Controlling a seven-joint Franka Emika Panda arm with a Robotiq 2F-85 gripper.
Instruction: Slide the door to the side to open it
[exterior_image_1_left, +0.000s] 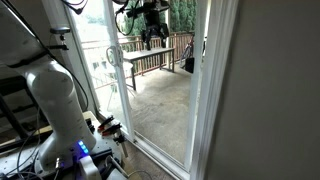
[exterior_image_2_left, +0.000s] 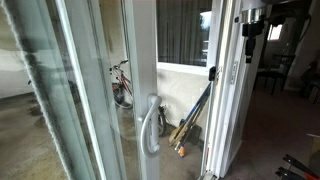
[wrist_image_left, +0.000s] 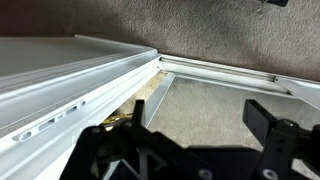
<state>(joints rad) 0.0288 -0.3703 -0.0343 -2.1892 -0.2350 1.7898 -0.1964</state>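
The door stands upright in its white frame, with the curved handle on its stile. Seen from the room in an exterior view, its glass faces a deck with a wooden railing. It is open.

The gripper hangs high beside the stile. In the wrist view, the gripper has its fingers spread, holding nothing, above the white floor track. A bicycle shows through the glass.
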